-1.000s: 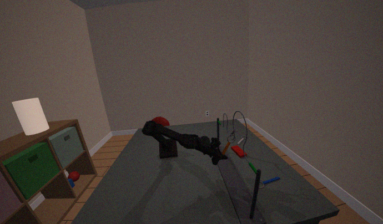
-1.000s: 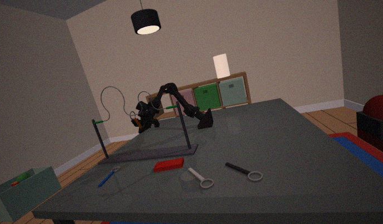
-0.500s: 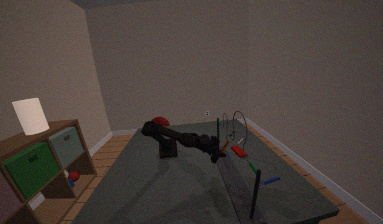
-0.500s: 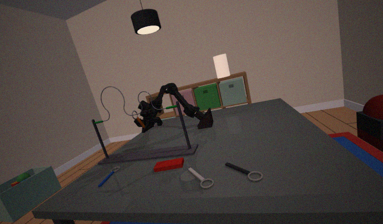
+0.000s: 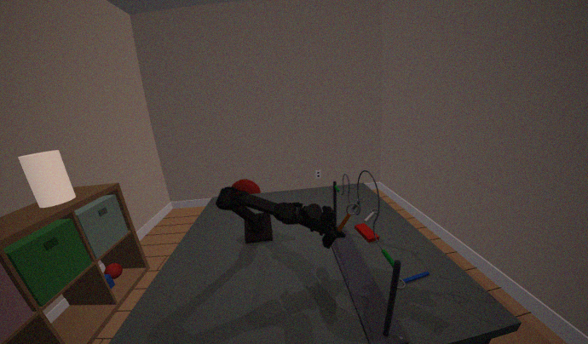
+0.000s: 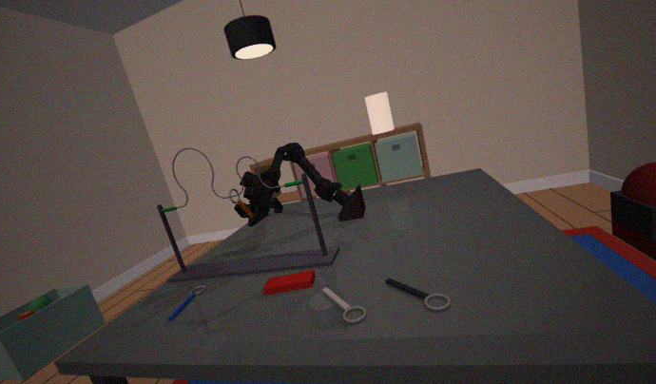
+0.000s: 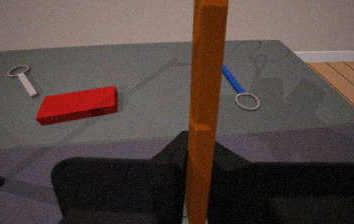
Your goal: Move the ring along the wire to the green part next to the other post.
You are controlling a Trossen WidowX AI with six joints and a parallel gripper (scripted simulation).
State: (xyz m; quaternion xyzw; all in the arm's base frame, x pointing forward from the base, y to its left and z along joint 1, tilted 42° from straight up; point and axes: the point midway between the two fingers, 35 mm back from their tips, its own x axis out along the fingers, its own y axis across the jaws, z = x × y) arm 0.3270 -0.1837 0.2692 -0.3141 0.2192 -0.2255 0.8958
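My gripper is shut on the orange handle, which stands upright between the fingers in the wrist view. The ring sits around the thin grey wire at a low dip between two loops, roughly midway along it. I cannot tell whether the ring touches the wire. One post carries a green part. The other post carries a green part. Both stand on a dark base plate.
A red block, a blue-handled ring, a white-handled ring and a black-handled ring lie on the table beyond the wire. A teal bin stands off the table's corner.
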